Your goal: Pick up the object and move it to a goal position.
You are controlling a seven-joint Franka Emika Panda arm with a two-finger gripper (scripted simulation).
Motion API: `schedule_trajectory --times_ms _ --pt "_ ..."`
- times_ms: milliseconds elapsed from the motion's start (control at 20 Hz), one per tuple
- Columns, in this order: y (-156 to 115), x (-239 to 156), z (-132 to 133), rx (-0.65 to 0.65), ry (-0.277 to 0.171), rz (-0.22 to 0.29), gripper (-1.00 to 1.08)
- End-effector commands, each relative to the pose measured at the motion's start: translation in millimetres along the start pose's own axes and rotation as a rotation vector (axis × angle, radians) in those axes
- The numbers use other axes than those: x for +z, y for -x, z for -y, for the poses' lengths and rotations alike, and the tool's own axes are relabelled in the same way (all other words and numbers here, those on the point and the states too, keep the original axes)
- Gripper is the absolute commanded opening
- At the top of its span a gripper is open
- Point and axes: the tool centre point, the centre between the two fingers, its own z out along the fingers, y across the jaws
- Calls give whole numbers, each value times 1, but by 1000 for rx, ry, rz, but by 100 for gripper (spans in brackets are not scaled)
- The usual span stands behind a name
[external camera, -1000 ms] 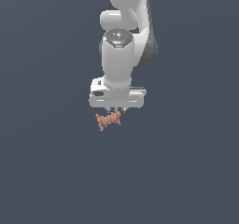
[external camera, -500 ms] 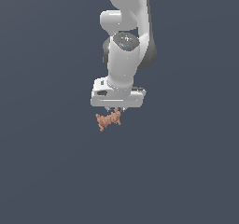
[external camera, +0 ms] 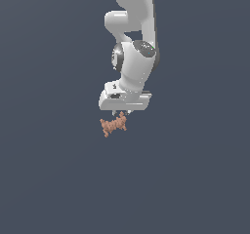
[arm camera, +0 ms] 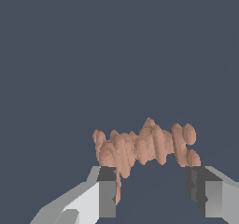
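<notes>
The object [external camera: 113, 125] is a small orange-brown, bumpy, elongated thing with knobbly ends. It lies just below my gripper [external camera: 120, 114] in the exterior view. In the wrist view the object [arm camera: 144, 148] stretches across the gap at the fingertips. One end dips in beside the inner face of one finger [arm camera: 107, 190]; the other end sits just off the tip of the other finger [arm camera: 198, 188]. The gripper [arm camera: 151, 185] is open, with its jaws wide apart. I cannot tell whether the fingers touch the object.
The white arm [external camera: 136, 57] rises above the hand. Everything around it is a plain dark grey-blue surface [external camera: 58, 179] with no other objects or edges in view.
The arm's upper links and wrist have swung and tilted towards the exterior view's right. The hand has stayed over the object, which has not moved.
</notes>
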Motion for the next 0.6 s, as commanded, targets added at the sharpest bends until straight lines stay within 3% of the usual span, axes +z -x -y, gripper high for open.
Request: schedule_trajectory --times_ms 0,550 --pt "7 5 5 -49 33 -8 28" --pt "32 19 24 -216 116 -37 28"
